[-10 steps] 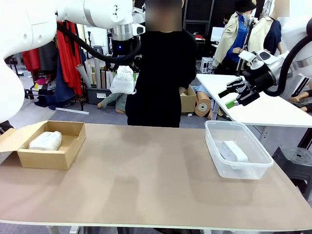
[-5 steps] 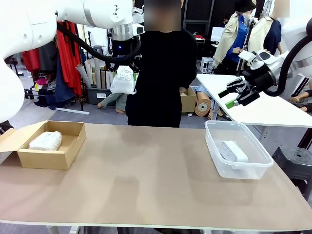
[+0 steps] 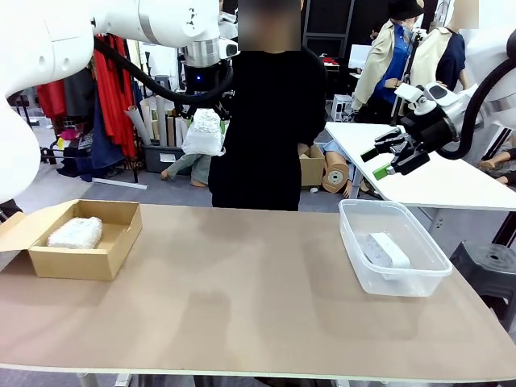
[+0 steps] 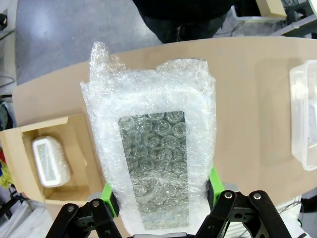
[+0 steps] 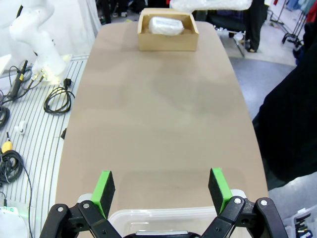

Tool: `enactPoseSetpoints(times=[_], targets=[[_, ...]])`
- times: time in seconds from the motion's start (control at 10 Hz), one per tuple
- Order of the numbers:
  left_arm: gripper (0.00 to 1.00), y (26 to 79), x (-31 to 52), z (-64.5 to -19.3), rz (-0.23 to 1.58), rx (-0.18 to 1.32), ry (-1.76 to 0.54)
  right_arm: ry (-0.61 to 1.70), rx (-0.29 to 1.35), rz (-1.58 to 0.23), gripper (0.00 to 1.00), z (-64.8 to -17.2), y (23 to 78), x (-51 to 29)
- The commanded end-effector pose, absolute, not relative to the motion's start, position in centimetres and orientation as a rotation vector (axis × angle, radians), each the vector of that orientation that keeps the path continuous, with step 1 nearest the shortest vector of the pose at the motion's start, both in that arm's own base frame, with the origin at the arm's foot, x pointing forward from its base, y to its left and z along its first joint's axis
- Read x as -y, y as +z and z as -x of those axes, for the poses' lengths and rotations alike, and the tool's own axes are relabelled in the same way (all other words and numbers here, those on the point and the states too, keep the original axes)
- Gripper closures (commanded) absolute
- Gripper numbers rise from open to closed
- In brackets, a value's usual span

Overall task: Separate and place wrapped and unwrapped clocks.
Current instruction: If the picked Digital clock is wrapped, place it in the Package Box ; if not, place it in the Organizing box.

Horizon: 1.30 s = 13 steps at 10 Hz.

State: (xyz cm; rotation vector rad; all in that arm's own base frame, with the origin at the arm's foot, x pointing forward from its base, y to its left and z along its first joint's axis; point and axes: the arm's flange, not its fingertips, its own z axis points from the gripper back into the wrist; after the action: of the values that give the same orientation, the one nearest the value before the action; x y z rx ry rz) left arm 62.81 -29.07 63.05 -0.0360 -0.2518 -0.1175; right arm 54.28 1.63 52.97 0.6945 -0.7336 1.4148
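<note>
Nearest to me on the tan table (image 3: 242, 298) sit two containers, one at each side. On my right, the clear plastic tub (image 3: 393, 246) holds the unwrapped clock (image 3: 385, 250), a bare, smooth white block with rounded corners lying flat on the tub's floor. On my left, the open brown cardboard box (image 3: 81, 239) holds a wrapped clock (image 3: 75, 232), a white block clouded over by bubble wrap, lying flat inside; from my left wrist camera it shows as a pale rounded rectangle (image 4: 50, 162) in the box.

Higher and farther out, my left gripper (image 3: 205, 113) hangs well above the table's far edge, clamped on the second wrapped clock (image 3: 203, 132). In my left wrist view that parcel (image 4: 151, 156) rises upright between my green pads (image 4: 109, 198), which press its lower end from both sides. The wrap is loose and crinkled, with spare film bunched at the top, and a darker rectangular panel shows through the bubbles on the face toward the camera.

My right gripper (image 3: 384, 160) is raised above the far end of the tub, jaws spread wide with nothing between them. My right wrist camera looks down past its green fingertips (image 5: 104, 187) at the tub's rim (image 5: 168, 213) and along the table to the box.

Beyond the table's far edge a person in black (image 3: 270, 121) stands facing me.
</note>
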Motion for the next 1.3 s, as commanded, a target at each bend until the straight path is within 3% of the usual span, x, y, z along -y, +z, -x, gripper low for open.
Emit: enactPoseSetpoints(times=[0.0,0.4,0.7,1.2], targets=[[1.0,63.7,28.6,-62.7,0.039,0.241,-0.195,1.418,0.737,-0.689,0.0,-54.2,53.3,-1.7],[1.0,65.2,25.4,-57.3,0.143,0.177,-0.231,1.418,0.737,-0.689,0.0,-54.2,53.3,-1.7],[1.0,64.6,22.5,-52.9,0.104,0.149,-0.236,1.418,0.737,-0.689,0.0,-54.2,53.3,-1.7],[1.0,60.5,18.4,-53.0,0.013,0.217,-0.301,1.418,0.737,-0.689,0.0,-54.2,53.3,-1.7]])
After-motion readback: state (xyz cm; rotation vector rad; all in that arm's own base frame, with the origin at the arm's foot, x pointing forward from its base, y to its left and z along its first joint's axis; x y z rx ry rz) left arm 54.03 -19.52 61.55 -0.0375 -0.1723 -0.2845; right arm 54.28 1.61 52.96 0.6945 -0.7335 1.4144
